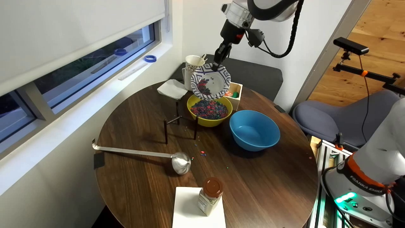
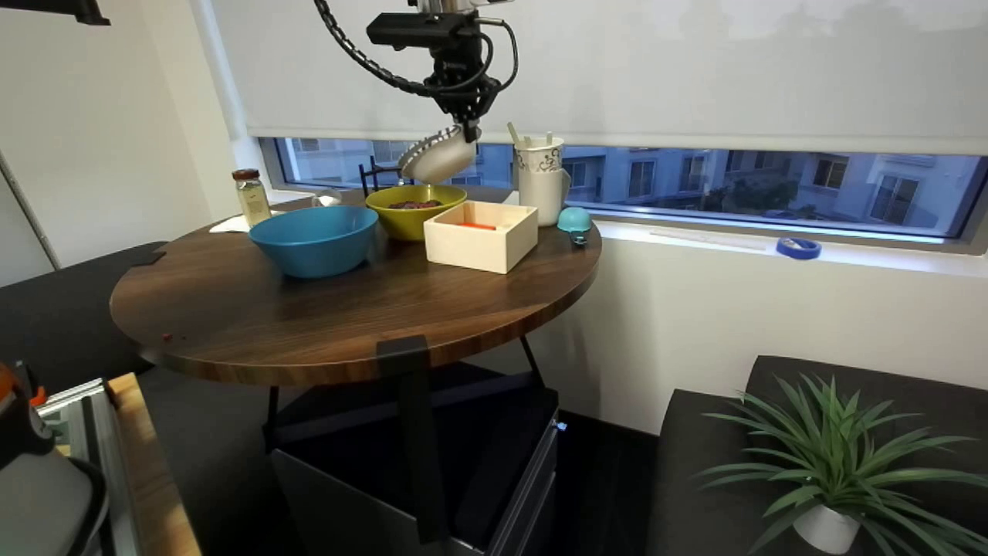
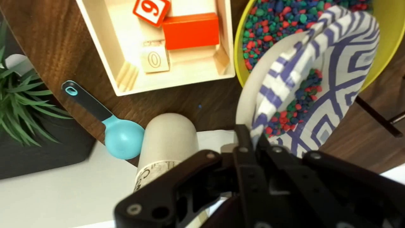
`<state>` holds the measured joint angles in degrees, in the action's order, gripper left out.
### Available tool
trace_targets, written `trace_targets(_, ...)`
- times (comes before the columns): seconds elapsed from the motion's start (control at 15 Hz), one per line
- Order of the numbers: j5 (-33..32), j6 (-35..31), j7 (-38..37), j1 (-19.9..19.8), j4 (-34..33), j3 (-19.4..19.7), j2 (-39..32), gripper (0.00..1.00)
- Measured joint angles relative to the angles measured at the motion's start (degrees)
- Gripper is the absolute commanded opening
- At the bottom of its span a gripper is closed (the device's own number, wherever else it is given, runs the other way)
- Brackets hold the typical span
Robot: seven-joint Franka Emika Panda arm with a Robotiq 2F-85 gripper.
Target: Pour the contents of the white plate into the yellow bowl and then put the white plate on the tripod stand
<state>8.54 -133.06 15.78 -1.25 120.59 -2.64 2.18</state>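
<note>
My gripper [image 1: 215, 66] pinches the plate [image 1: 216, 85] by its edge, tilted above the yellow bowl [image 1: 210, 123]; I see bits [image 3: 292, 113] in both, stand [image 1: 178, 117] beside the yellow bowl.

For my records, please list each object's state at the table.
White plate: tilted, pieces inside
Gripper: shut on the plate
Yellow bowl: upright, partly filled
Tripod stand: upright, bare
Blue bowl: upright
Jar: upright, lid on
Wooden box: open, holding blocks
Ladle: lying down
Patterned cup: holding sticks
Turquoise scoop: upside down
</note>
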Motion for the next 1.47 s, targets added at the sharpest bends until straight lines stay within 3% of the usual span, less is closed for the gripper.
trace_targets(0.67, -25.1, 3.5, -15.2, 4.1, -0.7, -2.5, 0.6, 0.01)
trace_targets(1.2, -41.5, 9.5, -22.9, 6.7, -2.2, -5.8, 1.3, 0.01)
trace_targets(1.47, -46.6, 12.5, -25.7, 8.3, -2.2, -7.5, 1.3, 0.01)
